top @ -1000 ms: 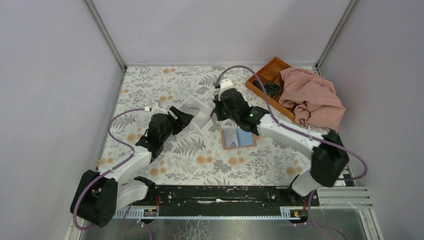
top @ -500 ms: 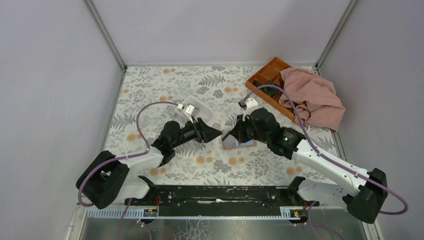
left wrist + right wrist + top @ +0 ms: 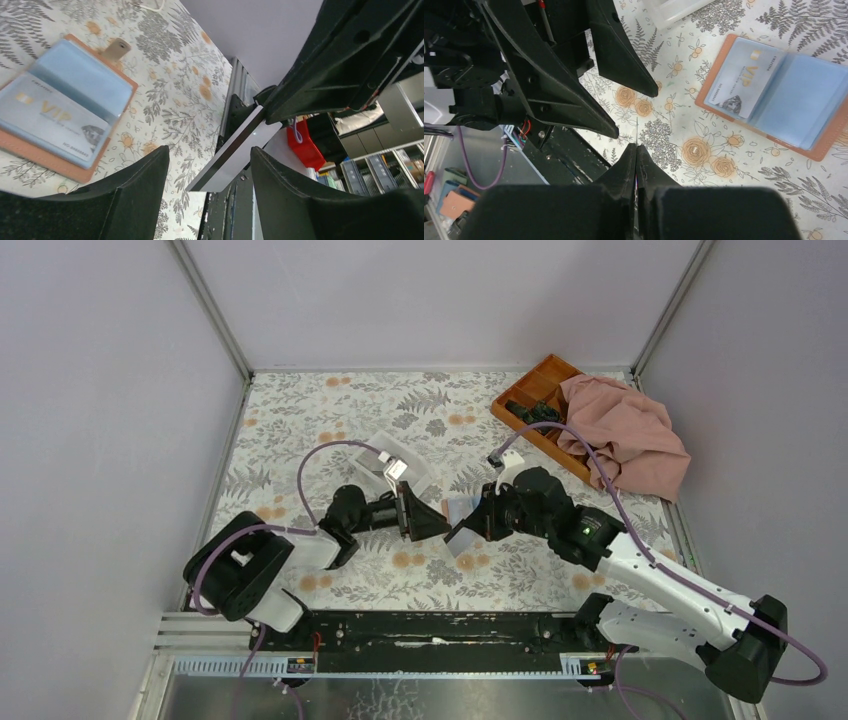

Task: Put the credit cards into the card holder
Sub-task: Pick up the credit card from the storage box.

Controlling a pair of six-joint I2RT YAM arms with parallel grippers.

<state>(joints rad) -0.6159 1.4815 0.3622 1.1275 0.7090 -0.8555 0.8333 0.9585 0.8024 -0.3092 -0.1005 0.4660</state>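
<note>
The tan card holder (image 3: 102, 127) lies open on the table, with a light-blue VIP credit card (image 3: 47, 116) in one clear pocket. It also shows in the right wrist view (image 3: 819, 145) with that card (image 3: 741, 85), and is partly hidden by the right arm in the top view (image 3: 462, 506). My right gripper (image 3: 468, 530) is shut on a greyish credit card (image 3: 235, 155), held above the table just near of the holder; this card is edge-on in the right wrist view (image 3: 637, 131). My left gripper (image 3: 432, 523) is open and empty, its fingers (image 3: 624, 55) facing the held card, which sits between them without touching.
A white box (image 3: 400, 465) stands behind the left gripper. An orange compartment tray (image 3: 530, 400) sits at the back right, partly under a pink cloth (image 3: 625, 435). The table's black front rail (image 3: 440, 625) is close below both grippers.
My right gripper came away from the white box with a card and moved near of the card holder. My left gripper swung right and toward the front rail until it faces that card.
</note>
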